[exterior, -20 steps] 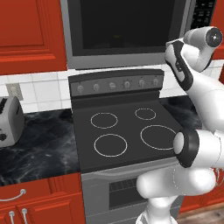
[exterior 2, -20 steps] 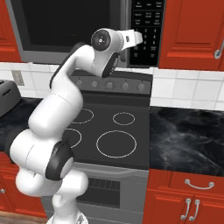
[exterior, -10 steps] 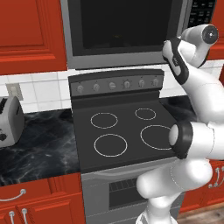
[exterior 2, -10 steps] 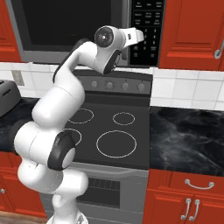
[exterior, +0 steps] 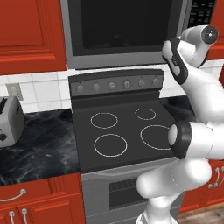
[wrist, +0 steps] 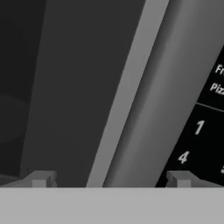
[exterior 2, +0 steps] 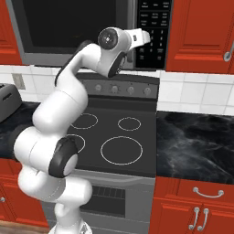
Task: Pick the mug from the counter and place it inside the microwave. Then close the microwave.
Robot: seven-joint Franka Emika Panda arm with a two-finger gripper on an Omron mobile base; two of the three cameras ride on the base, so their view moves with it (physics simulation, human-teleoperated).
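since a second ago the arm reaches higher, and the gripper [wrist: 109, 179] is up at the microwave [exterior: 124, 30], fingers spread wide either side of its bar handle [wrist: 140, 100], holding nothing. the door looks shut, so opening it seems the step; next, close on the bar and pull. where the mug sits cannot be told.

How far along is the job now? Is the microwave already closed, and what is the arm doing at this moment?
Done, it seems: the microwave door sits flush and shut in both base views. In hand: the open gripper is at the steel handle beside the keypad, with a finger tip on either side, gripping nothing. Left: unclear, as the dark glass hides whether the mug is inside.
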